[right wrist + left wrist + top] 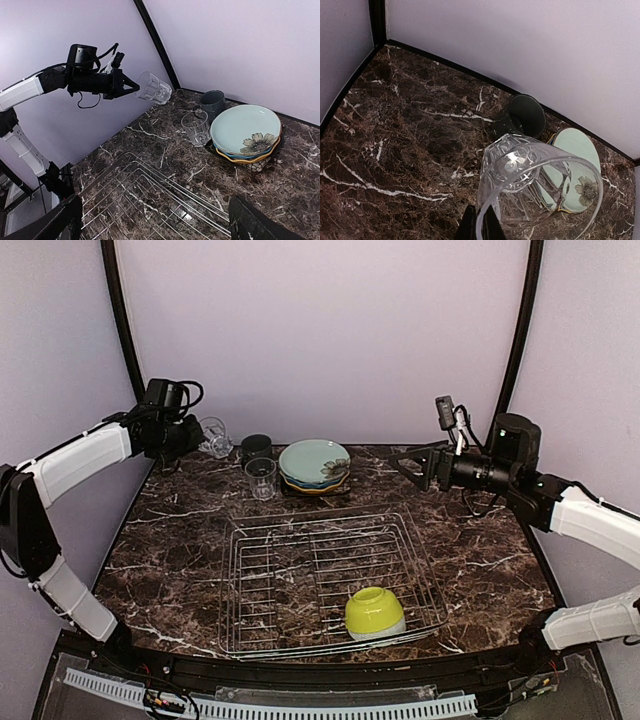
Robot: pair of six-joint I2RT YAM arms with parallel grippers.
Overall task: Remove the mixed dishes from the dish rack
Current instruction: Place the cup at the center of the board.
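My left gripper (197, 437) is shut on the rim of a clear glass (216, 437) and holds it tilted in the air over the table's back left corner. The held glass (535, 185) takes up the lower middle and right of the left wrist view and also shows in the right wrist view (153, 88). A second clear glass (261, 478), a dark grey mug (256, 448) and a stack of plates (314, 464) with the pale teal one on top stand at the back. A lime-green bowl (374, 612) lies upside down in the dish rack (300, 540). My right gripper (405, 462) is open and empty, in the air at the back right.
The dark marble table (480, 560) has a raised black edge and pale walls close behind and beside it. The rack (150, 195) takes up the table's middle and front. The mug (522, 116) and plates (572, 170) lie just beyond the held glass.
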